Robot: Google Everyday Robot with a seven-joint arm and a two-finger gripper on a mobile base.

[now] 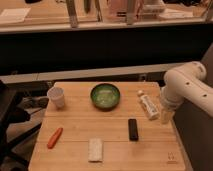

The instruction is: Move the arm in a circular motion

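Note:
The arm [186, 86] is large, glossy and white, made of thick rounded tube segments. It enters from the right edge and bends at a rounded elbow near the table's right side. Its pale tapering tip, the gripper [166, 116], hangs well above the right edge of the wooden table [115, 150], close beside a lying white bottle [148, 105]. The gripper holds nothing that I can see.
On the table: a white cup [56, 96] at the back left, a green bowl [105, 95] at the back middle, an orange carrot [54, 137] front left, a white block [95, 149] front middle, a black rectangular object [133, 128]. A counter [100, 22] runs behind.

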